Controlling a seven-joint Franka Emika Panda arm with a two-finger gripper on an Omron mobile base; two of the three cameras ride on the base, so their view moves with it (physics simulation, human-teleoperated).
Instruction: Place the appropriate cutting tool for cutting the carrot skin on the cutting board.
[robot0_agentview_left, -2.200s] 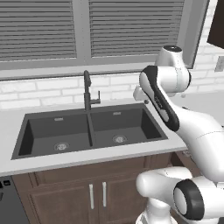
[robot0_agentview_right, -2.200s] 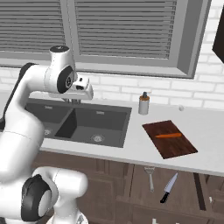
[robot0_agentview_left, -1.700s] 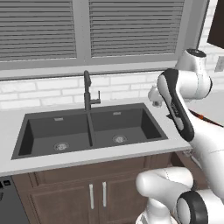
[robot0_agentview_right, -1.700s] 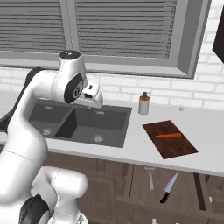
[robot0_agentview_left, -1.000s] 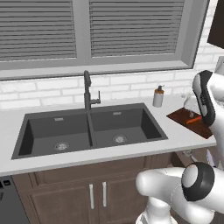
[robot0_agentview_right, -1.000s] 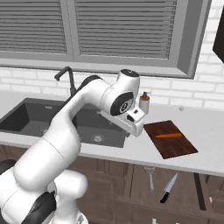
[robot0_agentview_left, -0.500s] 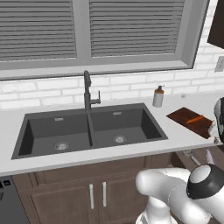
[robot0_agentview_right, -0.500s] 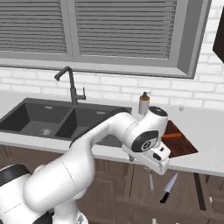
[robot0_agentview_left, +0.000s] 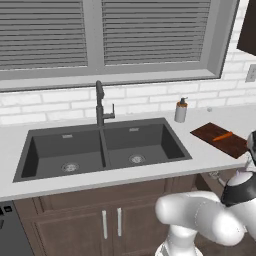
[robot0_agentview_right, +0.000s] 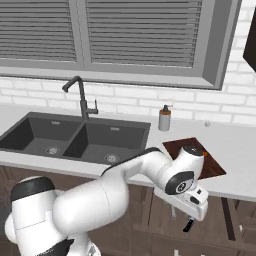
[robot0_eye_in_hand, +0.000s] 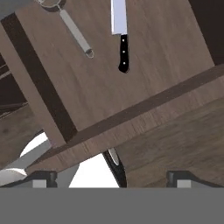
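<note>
ahead of my gripper (robot0_eye_in_hand: 112, 177) lies a knife (robot0_eye_in_hand: 120, 33) with a pale steel blade and a black handle dotted with light rivets, on brown wood-grain drawer (robot0_eye_in_hand: 131, 74) with darker brown edges. left of it a grey metal peeler (robot0_eye_in_hand: 72, 26). above me the board (robot0_agentview_right: 202, 160) is dark reddish-brown, the carrot (robot0_agentview_left: 222, 135) on it orange. farther left, the sink (robot0_agentview_left: 102, 150) is charcoal, the faucet (robot0_agentview_left: 101, 105) dark grey, the counter (robot0_agentview_left: 150, 172) light grey, the wall white brick, the soap bottle (robot0_agentview_right: 164, 119) grey with a brownish top.
</note>
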